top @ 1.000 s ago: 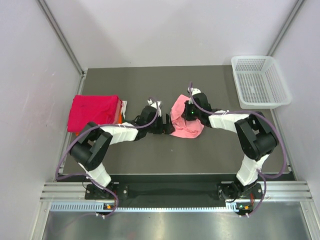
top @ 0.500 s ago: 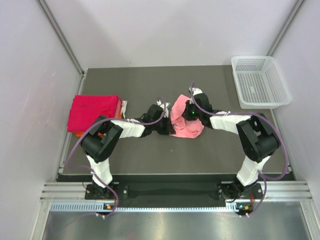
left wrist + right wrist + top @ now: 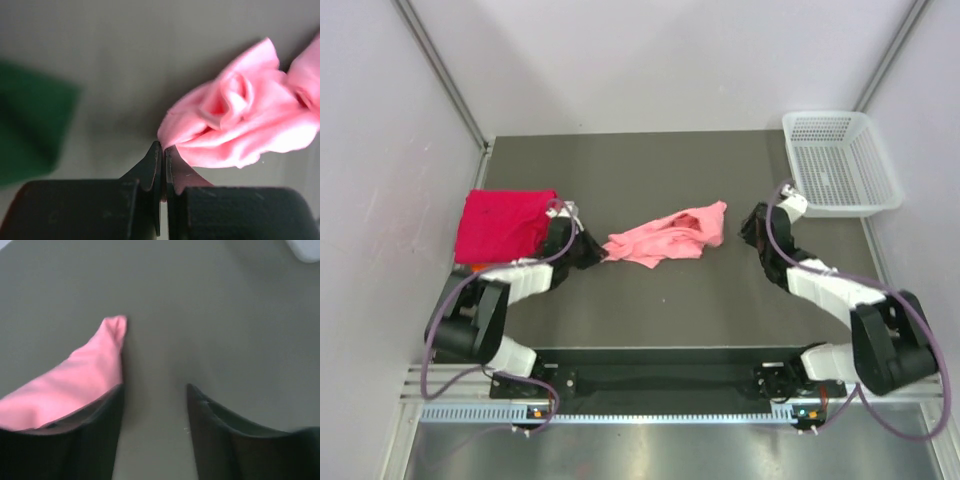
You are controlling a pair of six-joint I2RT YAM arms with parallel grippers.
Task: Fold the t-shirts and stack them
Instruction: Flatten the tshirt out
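The salmon-pink t-shirt (image 3: 665, 236) lies crumpled and drawn out sideways across the middle of the table. My left gripper (image 3: 592, 252) is at its left end, shut on the cloth's edge. In the left wrist view the jaws (image 3: 163, 148) meet with pink t-shirt (image 3: 240, 125) cloth pinched at their tips. My right gripper (image 3: 752, 226) stands open just right of the shirt's right corner. In the right wrist view nothing is between the right gripper (image 3: 156, 390) fingers, and the t-shirt (image 3: 75, 385) lies beside the left finger. A folded magenta-red t-shirt (image 3: 506, 222) rests at the far left.
A white mesh basket (image 3: 840, 160) stands at the back right corner, and its edge (image 3: 306, 249) shows in the right wrist view. A blurred dark green patch (image 3: 30, 127) sits at the left of the left wrist view. Grey walls close in both sides.
My left gripper shut on the pink shirt's edge and pulled it left. My right gripper drew the other end right, then opened and let go. The shirt went from a bunch to a stretched strip.
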